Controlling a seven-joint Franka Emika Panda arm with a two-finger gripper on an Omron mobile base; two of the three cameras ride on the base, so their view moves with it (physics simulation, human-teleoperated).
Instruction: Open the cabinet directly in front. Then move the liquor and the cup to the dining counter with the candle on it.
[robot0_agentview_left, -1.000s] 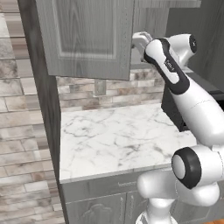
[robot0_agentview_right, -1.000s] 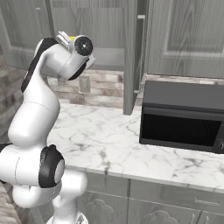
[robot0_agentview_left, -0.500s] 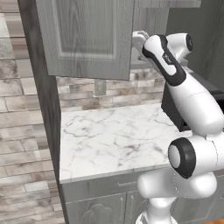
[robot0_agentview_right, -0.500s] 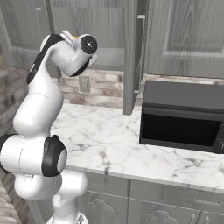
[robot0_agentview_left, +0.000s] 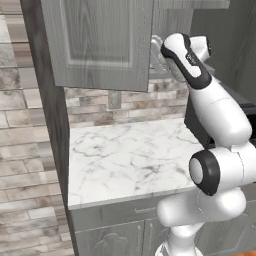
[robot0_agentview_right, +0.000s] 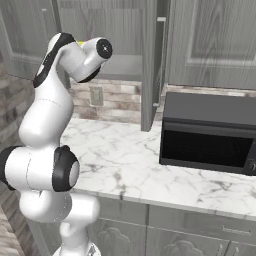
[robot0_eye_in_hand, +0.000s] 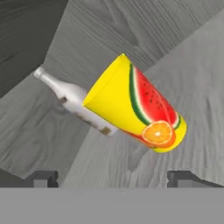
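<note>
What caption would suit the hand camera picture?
Open gripper faces a yellow fruit-print cup, a pale bottle behind it, inside the grey cabinet.

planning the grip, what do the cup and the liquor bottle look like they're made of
The cup: probably plastic or coated paper, smooth matte yellow with a printed watermelon and orange slice. The liquor bottle: likely glass, pale and faintly glossy, with a speckled brownish label; the render leaves both uncertain.
</note>
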